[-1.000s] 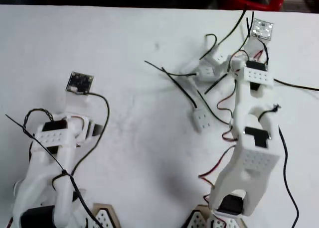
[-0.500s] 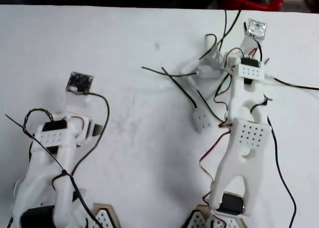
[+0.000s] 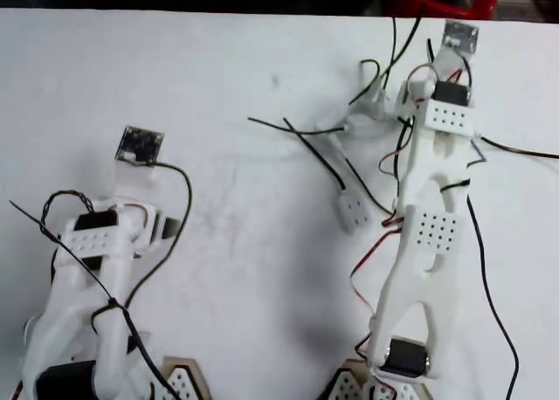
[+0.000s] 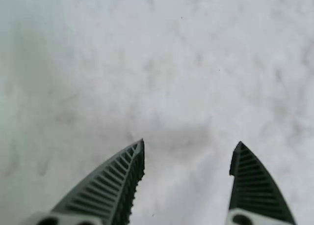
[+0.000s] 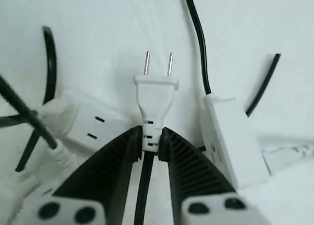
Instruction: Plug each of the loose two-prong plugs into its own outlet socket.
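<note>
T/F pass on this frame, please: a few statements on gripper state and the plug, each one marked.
1. The right gripper is shut on a white two-prong plug. True.
2. The prongs sit in a socket. False: they are bare, and the slotted socket beside the plug is unfilled.
3. The left gripper is open over the table. True.
4. The held plug's cord is white. False: it is black.
</note>
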Robot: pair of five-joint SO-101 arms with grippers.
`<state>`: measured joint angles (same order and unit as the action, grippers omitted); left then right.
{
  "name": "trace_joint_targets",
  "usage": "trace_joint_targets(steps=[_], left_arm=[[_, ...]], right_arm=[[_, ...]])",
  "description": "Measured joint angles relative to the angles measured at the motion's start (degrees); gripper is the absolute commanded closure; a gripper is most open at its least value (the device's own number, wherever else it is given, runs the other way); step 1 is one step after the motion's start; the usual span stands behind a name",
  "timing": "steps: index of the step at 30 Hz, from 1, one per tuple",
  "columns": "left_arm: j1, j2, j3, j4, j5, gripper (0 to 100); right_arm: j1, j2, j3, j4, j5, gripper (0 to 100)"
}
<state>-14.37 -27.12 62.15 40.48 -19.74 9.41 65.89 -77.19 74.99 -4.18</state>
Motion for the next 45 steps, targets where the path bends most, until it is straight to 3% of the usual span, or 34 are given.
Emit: trace_joint_targets(steps=[7,14,25,30,37,45], left_arm=[[0.00,0.00,0.00,0.00,0.00,72],[0.00,0.00,0.00,0.00,0.00,72],[0.00,0.00,0.00,0.00,0.00,72],[0.00,0.00,0.00,0.00,0.00,72],[0.00,0.00,0.00,0.00,0.00,72],[0.00,0.00,0.00,0.00,0.00,72]], right_arm=[[0.00,0.00,-14.15,11.78,0.00,98.1],[0.00,0.00,-15.65,21.98,0.00,98.1],[2.55,-0.88,-14.24,23.47,0.00,98.2],[3.25,-9.49,-0.62,23.47,0.00,98.2],[2.90,-28.92,30.24,23.47,-4.57,97.7],[-2.81,-41.67,56.70,23.12,-4.84,98.1]])
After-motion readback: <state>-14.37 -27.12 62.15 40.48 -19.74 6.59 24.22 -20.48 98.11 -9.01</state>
